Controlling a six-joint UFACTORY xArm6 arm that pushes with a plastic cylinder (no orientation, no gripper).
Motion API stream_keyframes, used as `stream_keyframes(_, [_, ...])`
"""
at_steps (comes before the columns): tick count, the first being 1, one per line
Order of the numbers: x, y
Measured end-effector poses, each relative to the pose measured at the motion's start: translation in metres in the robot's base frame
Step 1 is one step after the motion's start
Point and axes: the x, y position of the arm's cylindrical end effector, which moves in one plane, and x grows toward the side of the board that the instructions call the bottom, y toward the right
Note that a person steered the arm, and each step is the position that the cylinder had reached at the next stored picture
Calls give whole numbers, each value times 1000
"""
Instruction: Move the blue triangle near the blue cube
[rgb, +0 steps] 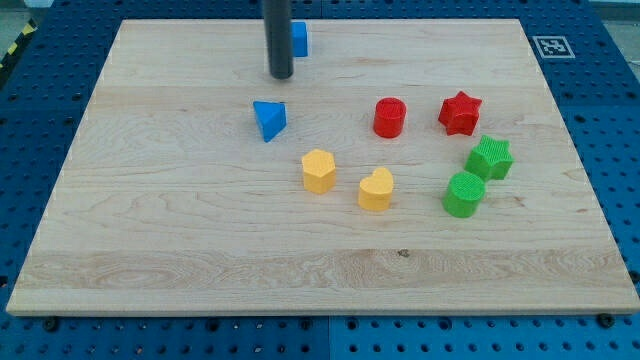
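Hovering near the view's top, my tip (280, 76) stands on the wooden board (150, 240), just beside the blue cube (299, 39), which peeks out at the rod's right and sits partly hidden behind it. No jaws to report: only a plain rod, holding nothing and touching no block as far as can be seen. Below the tip, apart from it by a clear gap of bare wood, lies the blue triangle (269, 120), a little toward the view's left of centre and well short of the cube. Further down and right: a yellow hexagon block (318, 170), a yellow heart-shaped block (376, 189), a red cylinder (389, 117), a red star (460, 112), a green star (490, 158) and a green cylinder (464, 194), these two green ones touching or nearly so. Judging by the layout, still at the approach step: triangle not yet moved, tip on the wrong side of it for pushing upward. Next move probably calls for skirting round the triangle to its lower edge, without nudging it sideways, then pushing straight toward the view's top until close to the cube. Worth watching: the pointed shape could spin off the rod if struck off-centre, and the yellow hexagon block sits near the likely path round.
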Motion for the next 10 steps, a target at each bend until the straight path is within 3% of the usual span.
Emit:
stream_keyframes(1, [34, -44])
stream_keyframes(2, [102, -52])
stream_keyframes(3, [122, -23])
stream_keyframes(5, [106, -16])
stream_keyframes(7, [103, 31])
stream_keyframes(10, [73, 28])
